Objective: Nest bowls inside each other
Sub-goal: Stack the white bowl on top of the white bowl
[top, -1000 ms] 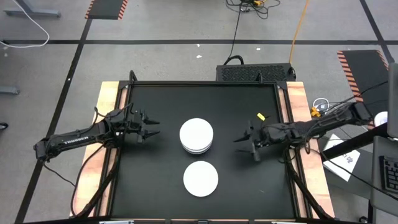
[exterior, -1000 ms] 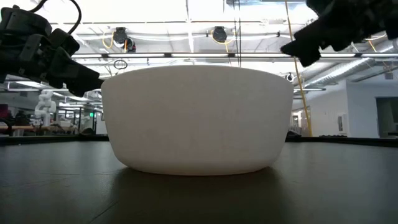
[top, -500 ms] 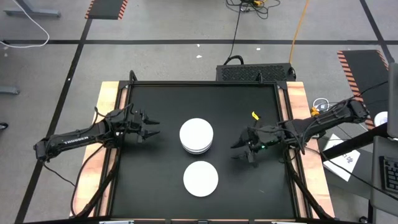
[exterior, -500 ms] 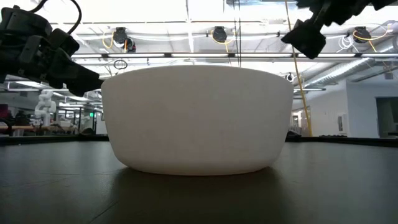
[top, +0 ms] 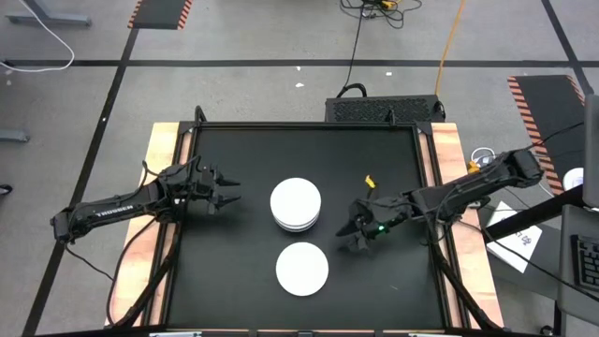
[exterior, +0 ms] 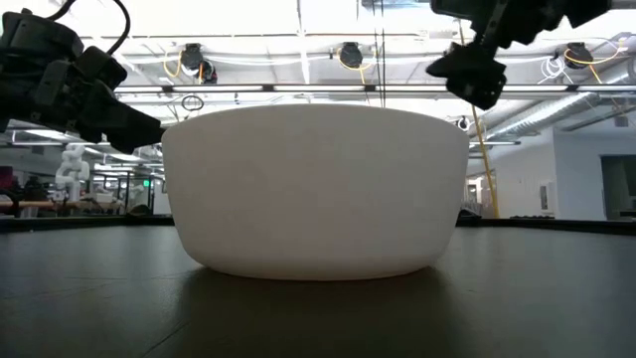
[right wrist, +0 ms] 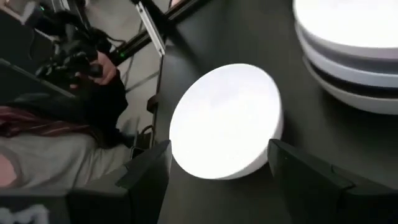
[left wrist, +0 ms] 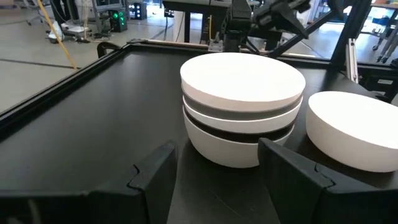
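One stack of bowls (top: 296,206) at frame centre, right side up, white on top; one lone white bowl (top: 302,267) just below. Right gripper (top: 356,229) right of these, open, empty. Left gripper (top: 225,191) left, open, empty. "TROSSEN" on left arm (top: 103,208).

Two obstacles sit mid-mat: a stack of upright white bowls (top: 296,205) and, just beside it toward the near edge, a lone upright white bowl (top: 302,268). Only a narrow gap separates them; the black table mat (top: 225,271) lies bare on both flanks and along the far side.
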Controlling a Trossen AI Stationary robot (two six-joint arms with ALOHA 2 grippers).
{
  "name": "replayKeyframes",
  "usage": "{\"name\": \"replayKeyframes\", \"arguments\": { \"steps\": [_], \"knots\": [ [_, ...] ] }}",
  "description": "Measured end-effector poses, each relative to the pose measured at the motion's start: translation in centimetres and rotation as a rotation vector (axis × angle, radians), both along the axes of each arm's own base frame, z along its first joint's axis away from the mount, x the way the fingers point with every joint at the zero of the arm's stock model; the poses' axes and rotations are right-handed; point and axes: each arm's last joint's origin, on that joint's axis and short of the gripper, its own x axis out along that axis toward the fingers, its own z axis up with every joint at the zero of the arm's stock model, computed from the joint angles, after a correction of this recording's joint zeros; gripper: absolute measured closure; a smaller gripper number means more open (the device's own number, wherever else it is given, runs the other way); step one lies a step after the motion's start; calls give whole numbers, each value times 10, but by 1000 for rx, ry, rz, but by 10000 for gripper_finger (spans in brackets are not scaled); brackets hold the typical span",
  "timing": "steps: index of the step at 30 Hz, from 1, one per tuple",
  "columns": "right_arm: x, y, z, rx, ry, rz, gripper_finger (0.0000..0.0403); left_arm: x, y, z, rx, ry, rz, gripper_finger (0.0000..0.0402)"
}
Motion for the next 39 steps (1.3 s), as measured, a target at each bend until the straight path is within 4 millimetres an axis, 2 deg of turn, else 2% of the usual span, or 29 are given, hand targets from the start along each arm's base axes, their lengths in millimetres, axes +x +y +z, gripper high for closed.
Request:
{"name": "replayKeyframes", "arguments": {
  "steps": [4, 8, 15, 23, 32, 39],
  "knots": [
    [17, 11, 3, -21, 68, 40, 142, 0, 0, 0, -6, 1, 1, 179],
    [31, 17, 3, -73, 226, 49, 142, 0, 0, 0, -7, 1, 2, 179],
    [50, 22, -9, -122, 397, 14, 142, 0, 0, 0, -3, 2, 2, 179],
    [62, 23, -14, -126, 422, 10, 142, 0, 0, 0, -1, 2, 2, 179],
    [72, 19, -37, -130, 496, -19, 142, 0, 0, 0, -1, 2, 2, 179],
    [76, 21, -42, -122, 484, 9, 142, 0, 0, 0, -1, 2, 2, 179]
  ]
}}
